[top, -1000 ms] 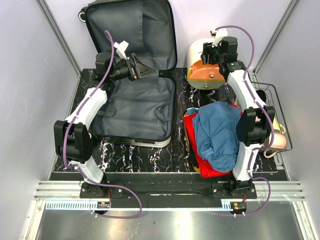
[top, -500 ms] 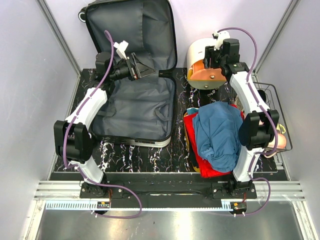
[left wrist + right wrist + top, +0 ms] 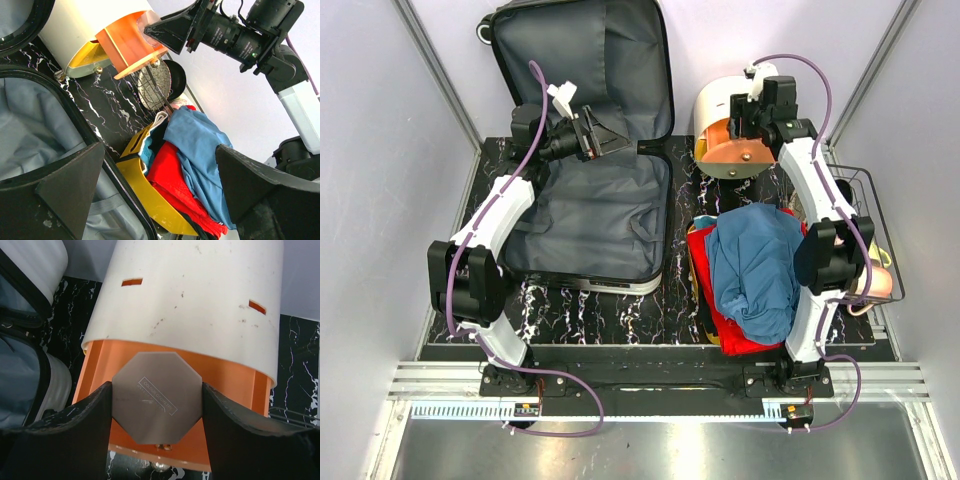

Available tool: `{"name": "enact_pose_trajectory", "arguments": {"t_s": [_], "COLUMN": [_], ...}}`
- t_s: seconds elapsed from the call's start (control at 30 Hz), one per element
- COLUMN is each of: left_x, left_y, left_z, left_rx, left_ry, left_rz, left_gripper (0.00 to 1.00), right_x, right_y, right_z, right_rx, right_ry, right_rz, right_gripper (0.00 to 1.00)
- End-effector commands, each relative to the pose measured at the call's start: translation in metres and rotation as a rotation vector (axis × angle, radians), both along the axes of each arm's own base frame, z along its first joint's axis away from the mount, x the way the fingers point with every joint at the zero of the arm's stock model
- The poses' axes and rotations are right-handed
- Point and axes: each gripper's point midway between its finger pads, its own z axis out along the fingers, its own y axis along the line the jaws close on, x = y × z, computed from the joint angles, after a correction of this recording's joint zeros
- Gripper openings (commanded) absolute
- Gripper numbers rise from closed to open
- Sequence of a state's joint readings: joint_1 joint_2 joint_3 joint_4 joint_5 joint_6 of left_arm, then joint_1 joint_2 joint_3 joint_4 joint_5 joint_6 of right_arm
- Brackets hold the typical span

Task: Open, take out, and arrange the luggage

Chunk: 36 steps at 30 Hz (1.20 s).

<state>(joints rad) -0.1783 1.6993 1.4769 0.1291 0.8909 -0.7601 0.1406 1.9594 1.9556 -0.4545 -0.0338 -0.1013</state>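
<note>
Black marbled tabletop (image 3: pixel 620 310) under open luggage (image 3: pixel 590 215), white-and-orange drawer box (image 3: pixel 715 115), yellow tray (image 3: pixel 150 197).

Overhead, wrist close-ups, luggage (image 3: pixel 600 220) shared

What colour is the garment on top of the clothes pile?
Blue; the garment shows best in the top external view.

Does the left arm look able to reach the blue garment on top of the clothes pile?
Probably yes: the left tool is open and empty over the luggage, the blue garment lies uncovered on top, and the right arm is farther back at the drawer box.
</note>
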Motion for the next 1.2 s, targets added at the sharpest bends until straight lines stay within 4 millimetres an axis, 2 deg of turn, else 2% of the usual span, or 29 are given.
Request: {"name": "enact_pose_trajectory", "arguments": {"t_s": [0.0, 0.13, 0.37, 0.47, 0.53, 0.6, 0.67, 0.73, 0.77, 0.93, 0.97, 1.07, 1.17], "left_x": [0.003, 0.004, 0.005, 0.005, 0.005, 0.005, 0.004, 0.007, 0.005, 0.006, 0.006, 0.007, 0.01], "left_y": [0.003, 0.004, 0.004, 0.003, 0.004, 0.004, 0.007, 0.011, 0.011, 0.013, 0.012, 0.013, 0.016], "left_z": [0.021, 0.021, 0.02, 0.02, 0.02, 0.02, 0.02, 0.019, 0.02, 0.017, 0.015, 0.013, 0.013], "left_rx": [-0.004, 0.005, 0.011, 0.01, 0.013, 0.016, 0.032, 0.048, 0.049, 0.067, 0.07, 0.084, 0.102], "left_ry": [-0.08, -0.083, -0.085, -0.081, -0.085, -0.091, -0.108, -0.13, -0.137, -0.143, -0.14, -0.147, -0.169], "left_rz": [0.004, 0.011, 0.014, 0.005, 0.004, 0.001, 0.015, 0.041, 0.044, 0.039, 0.035, 0.038, 0.04], "left_gripper": [0.99, 0.99, 0.99, 0.99, 0.99, 0.99, 0.99, 0.99, 0.99, 0.99, 0.99, 0.99, 0.99], "right_x": [0.012, 0.016, 0.013, 0.007, 0.001, -0.011, -0.028, -0.043, -0.056, -0.079, -0.084, -0.087, -0.079], "right_y": [-0.007, -0.007, -0.001, 0.003, 0.009, 0.015, 0.022, 0.026, 0.028, 0.024, 0.021, 0.015, 0.012], "right_z": [0.016, 0.02, 0.04, 0.057, 0.067, 0.079, 0.082, 0.078, 0.073, 0.056, 0.046, 0.025, 0.014], "right_rx": [0.028, 0.044, 0.088, 0.13, 0.152, 0.153, 0.174, 0.173, 0.17, 0.149, 0.145, 0.136, 0.126], "right_ry": [-0.02, -0.017, -0.045, -0.067, -0.079, -0.102, -0.122, -0.143, -0.159, -0.126, -0.098, -0.056, -0.047], "right_rz": [-0.053, -0.05, -0.023, 0.009, 0.058, 0.12, 0.187, 0.225, 0.255, 0.253, 0.24, 0.205, 0.185], "right_gripper": [0.57, 0.75, 0.86, 0.86, 0.83, 0.8, 0.78, 0.74, 0.72, 0.64, 0.62, 0.61, 0.59]}}
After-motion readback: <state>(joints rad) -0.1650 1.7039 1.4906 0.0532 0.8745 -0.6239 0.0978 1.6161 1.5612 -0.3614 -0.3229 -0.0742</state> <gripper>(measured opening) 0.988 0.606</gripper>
